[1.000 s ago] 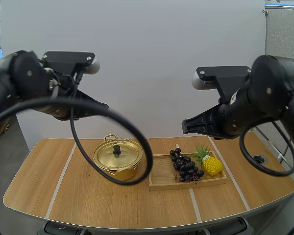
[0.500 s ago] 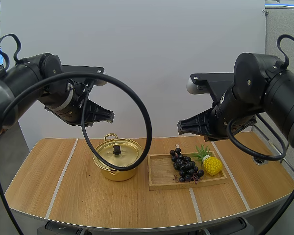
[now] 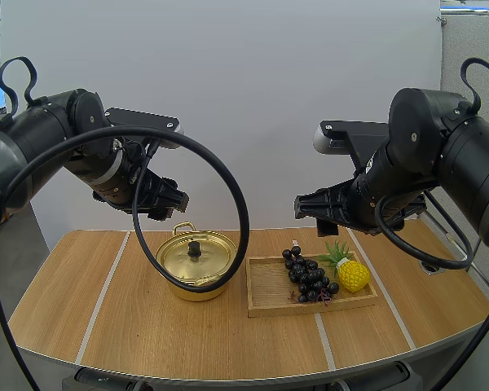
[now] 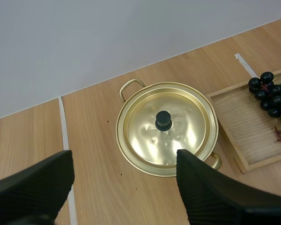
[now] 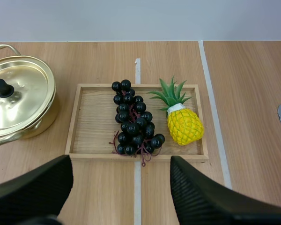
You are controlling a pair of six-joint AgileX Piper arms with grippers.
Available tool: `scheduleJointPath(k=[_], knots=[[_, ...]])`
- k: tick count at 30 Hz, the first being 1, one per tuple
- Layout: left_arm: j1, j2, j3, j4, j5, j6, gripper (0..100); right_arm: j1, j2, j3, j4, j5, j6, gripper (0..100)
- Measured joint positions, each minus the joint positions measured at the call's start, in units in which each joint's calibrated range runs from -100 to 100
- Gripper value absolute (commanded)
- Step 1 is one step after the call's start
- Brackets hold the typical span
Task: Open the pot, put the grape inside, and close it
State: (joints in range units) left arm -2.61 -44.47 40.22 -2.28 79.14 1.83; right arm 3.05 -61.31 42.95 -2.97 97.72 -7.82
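Left gripper: yours hangs in the air over the pot. Its fingers stand wide apart, ribbed faces turned to each other, with nothing between them.
Right gripper: yours hangs in the air over the near edge of the tray. Its fingers are likewise spread wide and hold nothing.
Pot: gold, standing on the table just beside the tray, at the tray's 9 o'clock in the high view. You can see its handles at about 11 and 5 o'clock.
Lid: seated flat on the pot, with its black knob upright in the middle.
Grapes: a dark bunch lying in the middle of the tray, running from 12 to 6 o'clock in the right wrist view. Neither gripper touches it.
Pineapple: a yellow toy in the tray, close at the grapes' 3 o'clock, green leaves pointing to about 11 o'clock.
Tray: wooden, flat on the table, bare on the side nearest the pot.
Table: wooden top crossed by pale lines.
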Motion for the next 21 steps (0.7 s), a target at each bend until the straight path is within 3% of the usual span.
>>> scheduleJointPath(k=[21], knots=[[0.00, 0.00, 0.00, 0.00, -0.39, 0.33, 100, 0.00, 0.00, 0.00, -0.16, 0.17, 0.00, 100]])
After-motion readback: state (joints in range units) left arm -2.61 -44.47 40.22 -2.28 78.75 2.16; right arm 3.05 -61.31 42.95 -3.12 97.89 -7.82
